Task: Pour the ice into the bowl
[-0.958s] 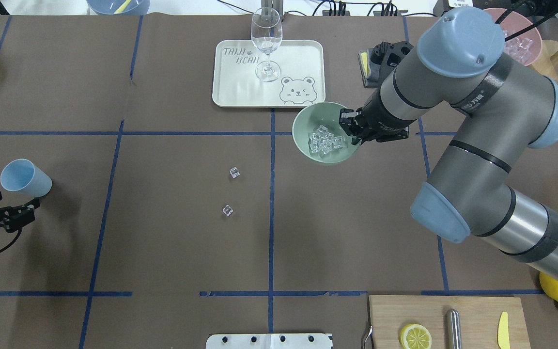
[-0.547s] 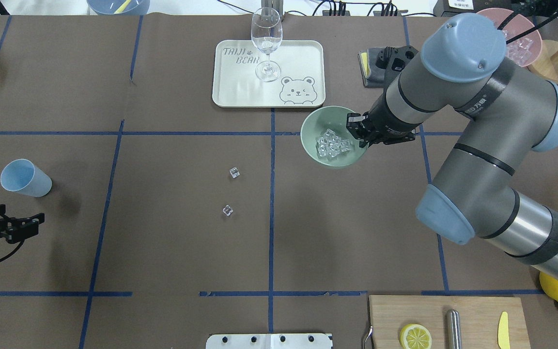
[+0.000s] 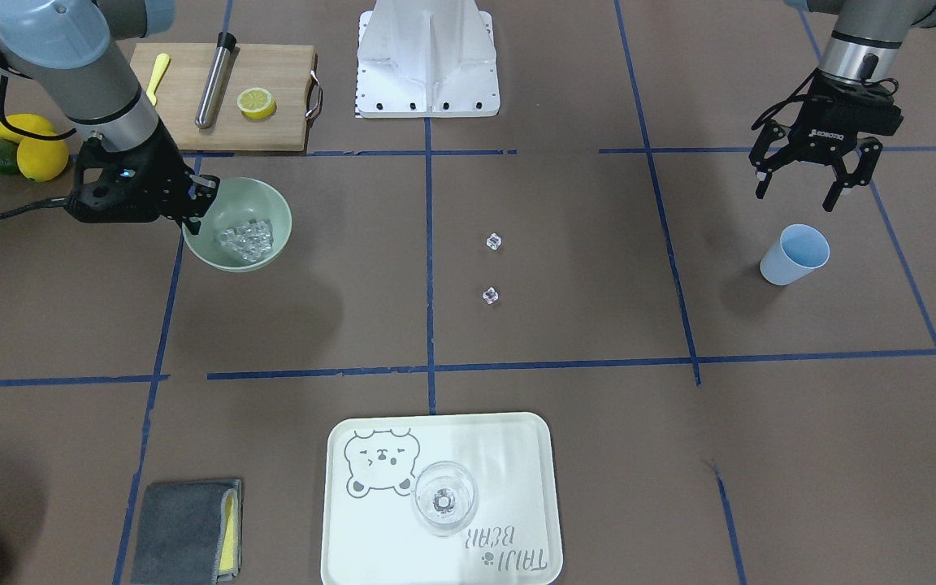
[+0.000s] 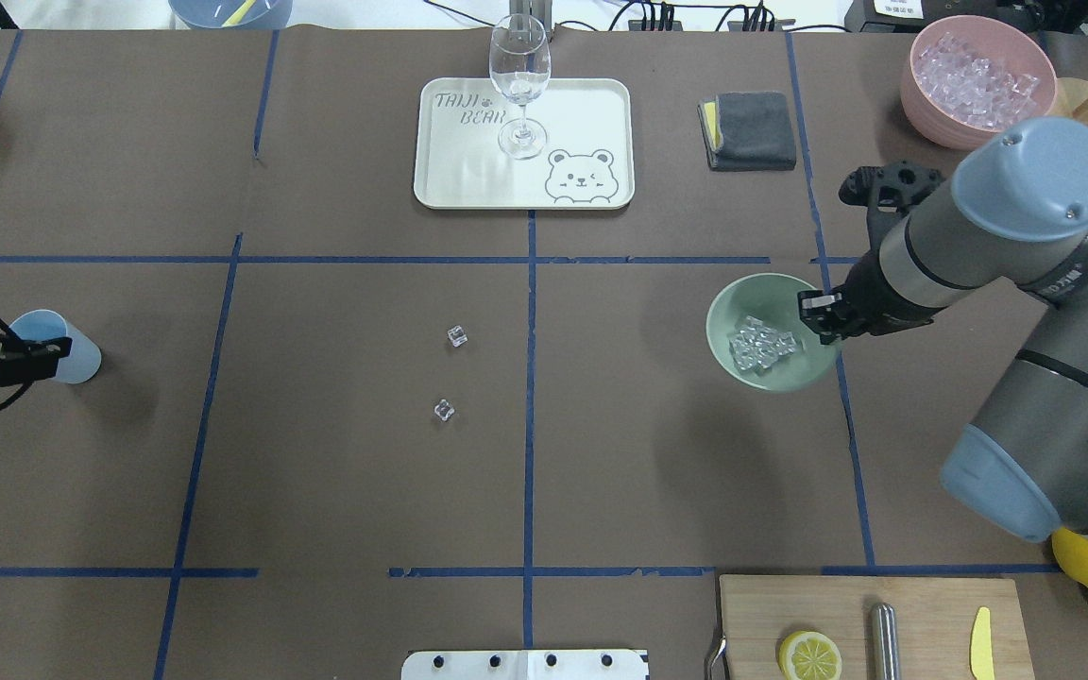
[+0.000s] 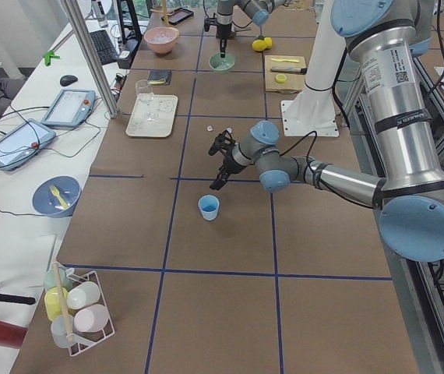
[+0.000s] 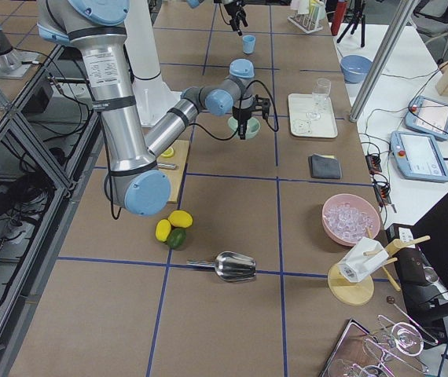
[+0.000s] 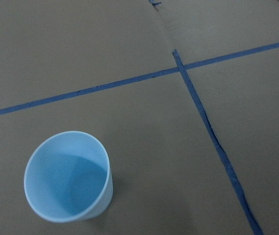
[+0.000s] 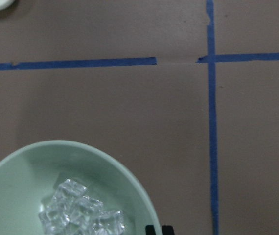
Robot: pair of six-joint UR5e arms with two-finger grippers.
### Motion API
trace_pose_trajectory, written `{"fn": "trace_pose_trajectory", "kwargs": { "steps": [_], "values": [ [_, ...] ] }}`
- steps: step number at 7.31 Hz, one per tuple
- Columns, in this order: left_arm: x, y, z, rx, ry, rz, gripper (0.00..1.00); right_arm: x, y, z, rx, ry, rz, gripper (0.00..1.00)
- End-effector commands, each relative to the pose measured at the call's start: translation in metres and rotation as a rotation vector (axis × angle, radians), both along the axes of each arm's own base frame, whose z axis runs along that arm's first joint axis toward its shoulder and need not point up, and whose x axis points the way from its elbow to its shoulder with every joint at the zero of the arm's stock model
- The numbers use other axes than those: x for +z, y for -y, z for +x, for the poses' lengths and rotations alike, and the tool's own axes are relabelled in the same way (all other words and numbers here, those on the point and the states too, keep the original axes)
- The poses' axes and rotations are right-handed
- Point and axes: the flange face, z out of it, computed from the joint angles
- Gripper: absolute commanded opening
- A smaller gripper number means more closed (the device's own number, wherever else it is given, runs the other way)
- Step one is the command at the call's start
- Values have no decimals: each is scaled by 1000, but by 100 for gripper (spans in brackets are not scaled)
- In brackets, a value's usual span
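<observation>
Pale green is the bowl (image 4: 742, 295), and the ice (image 4: 763, 342) lies in a little heap at its bottom. The right gripper (image 4: 823, 316) pinches the bowl's rim on the side nearest its arm. The bowl is over the robot's right part of the brown table (image 4: 317, 472), close to a blue tape line. It seems to be lifted a bit off the table, since its shadow falls apart from it, but that is hard to be sure of.

Two loose cubes (image 4: 456, 335) lie on the table near the middle, one a little way from the other and both well apart from the bowl.

Far on the other side, the left gripper (image 3: 795, 195) hangs above the table with its fingers spread wide, holding nothing. A light blue cup (image 3: 793, 254) stands upright on the table just beside it, mouth up.
</observation>
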Motion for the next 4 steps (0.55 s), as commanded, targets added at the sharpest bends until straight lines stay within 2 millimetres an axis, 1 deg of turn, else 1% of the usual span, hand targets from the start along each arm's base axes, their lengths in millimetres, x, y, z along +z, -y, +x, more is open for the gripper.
{"fn": "trace_pose_trajectory", "kwargs": {
  "steps": [1,2,3,4],
  "values": [
    [-36,51,-16,-3,75,36,100,92,-11,65,-23,-67,48,0],
    [-45,64,-22,-17,93,40,100,134,-11,106,-15,-58,82,0],
    [-57,73,-28,12,92,56,100,169,-6,123,-36,-71,69,0],
    [-57,79,-43,-6,90,51,100,194,0,133,-52,-95,62,0]
  ]
}}
